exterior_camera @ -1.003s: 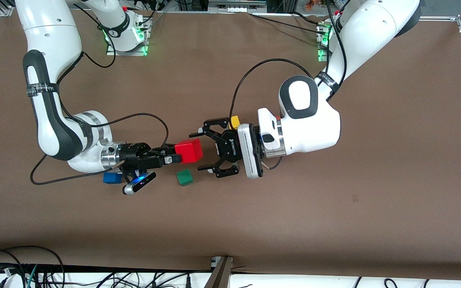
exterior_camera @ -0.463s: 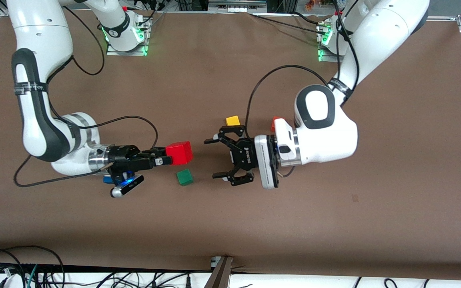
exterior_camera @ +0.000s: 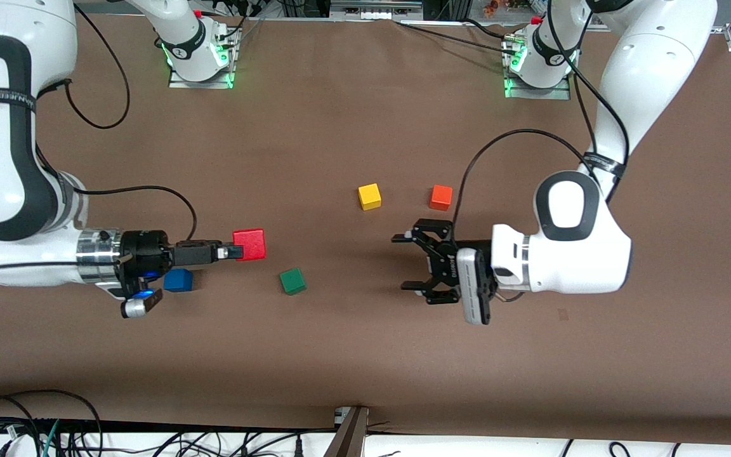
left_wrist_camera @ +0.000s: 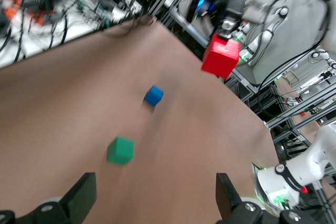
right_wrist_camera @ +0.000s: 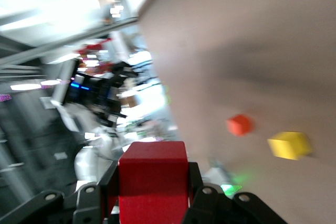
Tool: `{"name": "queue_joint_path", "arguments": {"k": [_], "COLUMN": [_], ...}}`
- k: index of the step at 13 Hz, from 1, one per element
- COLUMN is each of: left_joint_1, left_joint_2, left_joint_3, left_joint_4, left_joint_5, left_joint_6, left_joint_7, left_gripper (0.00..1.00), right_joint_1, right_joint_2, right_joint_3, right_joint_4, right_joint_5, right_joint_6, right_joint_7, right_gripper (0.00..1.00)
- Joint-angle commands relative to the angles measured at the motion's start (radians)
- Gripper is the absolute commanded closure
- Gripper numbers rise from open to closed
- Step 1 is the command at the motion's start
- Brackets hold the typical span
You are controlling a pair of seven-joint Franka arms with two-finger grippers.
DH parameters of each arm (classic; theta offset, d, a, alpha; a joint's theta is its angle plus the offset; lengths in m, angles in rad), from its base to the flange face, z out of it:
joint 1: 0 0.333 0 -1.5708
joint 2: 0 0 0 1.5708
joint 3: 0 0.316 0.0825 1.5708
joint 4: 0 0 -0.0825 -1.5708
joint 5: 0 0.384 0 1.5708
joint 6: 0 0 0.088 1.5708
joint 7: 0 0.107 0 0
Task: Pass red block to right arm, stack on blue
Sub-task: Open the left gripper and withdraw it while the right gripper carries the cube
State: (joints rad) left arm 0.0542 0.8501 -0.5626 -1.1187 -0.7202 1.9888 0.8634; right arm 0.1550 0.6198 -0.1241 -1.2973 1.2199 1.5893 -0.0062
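1. My right gripper is closed on the red block; the block sits between my two slim fingers, and it is up in the air over the brown table.
2. In my right wrist view the red block fills the space between the black fingers.
3. The blue cube lies on the table just beside my right wrist, at about 7 o'clock from the red block in the front view. The red block is not on it.
4. The green cube rests on the table at about 4 o'clock from the red block, apart from it.
5. My left gripper is wide open and holds nothing; it hangs over the table toward the left arm's end, well apart from the red block.
6. From my left wrist view I see the red block held by the right gripper, with the blue cube and the green cube on the table.
7. The yellow cube and the orange-red cube lie side by side but apart, at about 11 and 1 o'clock from my left gripper.
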Motion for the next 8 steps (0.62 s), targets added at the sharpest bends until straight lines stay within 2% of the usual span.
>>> {"name": "queue_joint_path", "arguments": {"k": [1, 4, 5, 7, 8], "left_joint_1": [0.006, -0.004, -0.004, -0.004, 0.002], "left_joint_2": [-0.013, -0.019, -0.025, -0.039, -0.043], "left_joint_3": [0.088, 0.190, 0.203, 0.304, 0.331], "left_joint_4": [0.011, 0.023, 0.034, 0.060, 0.092], "left_joint_5": [0.094, 0.215, 0.273, 0.419, 0.470], "left_joint_6": [-0.135, -0.264, -0.298, -0.413, -0.459], "left_joint_7": [-0.088, -0.272, -0.315, -0.319, -0.316], "left_gripper": [0.00, 0.00, 0.00, 0.00, 0.00], "right_joint_1": [0.012, 0.017, 0.017, 0.017, 0.015], "right_joint_2": [-0.083, -0.162, -0.176, -0.192, -0.207], "right_joint_3": [-0.006, 0.001, 0.001, -0.006, -0.006], "right_joint_4": [-0.003, -0.007, -0.013, -0.020, -0.046], "right_joint_5": [-0.271, -0.558, -0.606, -0.696, -0.758], "right_joint_6": [0.030, 0.063, 0.073, 0.078, 0.101], "right_joint_7": [0.002, -0.018, -0.047, -0.098, -0.101], "right_gripper": [0.87, 0.87, 0.87, 0.87, 0.87]}}
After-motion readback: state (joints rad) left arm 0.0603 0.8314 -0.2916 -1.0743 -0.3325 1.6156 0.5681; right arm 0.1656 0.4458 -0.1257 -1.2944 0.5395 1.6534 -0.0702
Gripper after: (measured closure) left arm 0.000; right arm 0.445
